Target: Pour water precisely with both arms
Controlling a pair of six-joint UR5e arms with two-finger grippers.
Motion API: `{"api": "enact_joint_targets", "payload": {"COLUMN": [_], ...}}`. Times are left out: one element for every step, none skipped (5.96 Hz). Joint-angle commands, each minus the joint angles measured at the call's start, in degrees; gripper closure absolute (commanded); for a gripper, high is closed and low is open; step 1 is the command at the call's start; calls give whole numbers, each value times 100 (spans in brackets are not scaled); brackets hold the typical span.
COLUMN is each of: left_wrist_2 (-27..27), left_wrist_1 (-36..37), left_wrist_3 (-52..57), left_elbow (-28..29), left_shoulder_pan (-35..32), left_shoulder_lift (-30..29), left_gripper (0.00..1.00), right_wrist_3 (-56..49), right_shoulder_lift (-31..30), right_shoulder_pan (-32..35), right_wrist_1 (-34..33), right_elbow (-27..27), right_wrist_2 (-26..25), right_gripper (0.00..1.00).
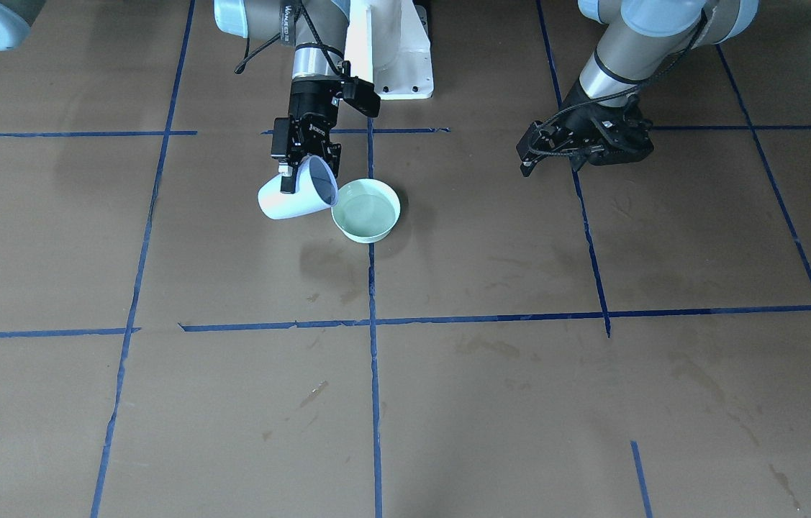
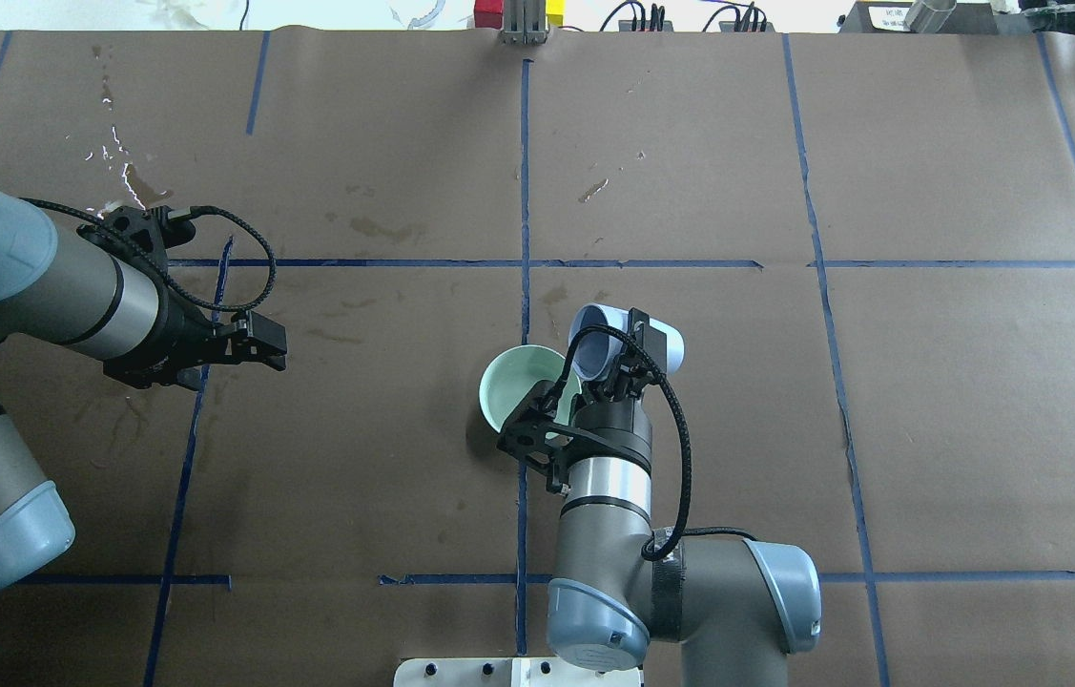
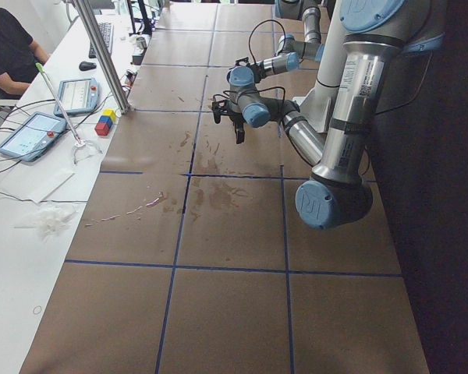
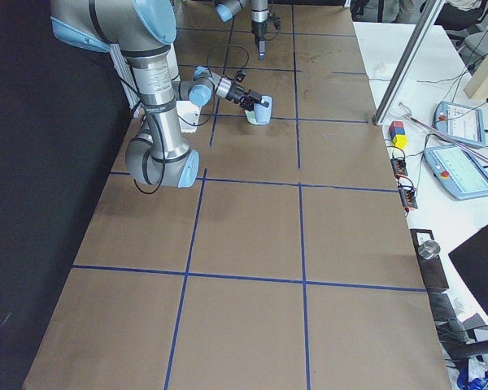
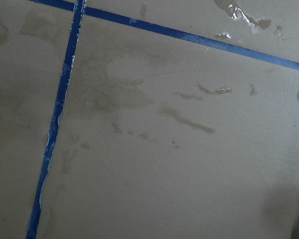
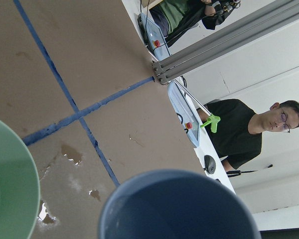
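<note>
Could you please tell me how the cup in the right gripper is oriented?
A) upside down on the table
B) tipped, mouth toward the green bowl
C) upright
B: the right gripper holds the cup tipped sideways, its mouth facing the green bowl.

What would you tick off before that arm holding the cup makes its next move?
1. Grip: right gripper holds the cup around its body: ok.
2. Aim: cup mouth tilted towards the bowl, at its edge: ok.
3. Level: water sits below the bowl's rim: ok.
4. Anything remaining inside the cup: cannot tell.
5. Clearance: left gripper hovers well away from the bowl: ok.
6. Surface: table dry: not ok, wet patches.
</note>
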Motion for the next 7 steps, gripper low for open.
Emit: {"api": "enact_joint_targets", "payload": {"left_wrist_2": [0, 0, 0, 0, -8, -8, 0], "left_wrist_1": [-2, -2, -2, -2, -2, -2, -2], "left_wrist_3": [-15, -15, -15, -15, -15, -15, -15], "left_elbow": [-25, -42, -43, -43, -43, -43, -43], "left_shoulder_pan": [3, 3, 3, 3, 3, 3, 3], "left_shoulder_lift": [2, 2, 2, 2, 2, 2, 2], "left_gripper": [0, 0, 0, 0, 0, 0, 0], "right_wrist_3": [-325, -475, -677, -748, -854, -1029, -1109], "right_shoulder_lift": [144, 136, 136, 127, 118, 110, 101], "right_shoulder_pan": [0, -9, -18, -44, -53, -62, -71], "right_wrist_1": [1, -7, 1, 1, 1, 1, 1], "right_elbow": [-290, -291, -283, -283, -274, -265, -265], "right_wrist_2": [-105, -141, -141, -176, -176, -185, -228], "right_gripper": [94, 94, 95, 95, 95, 95, 95]}}
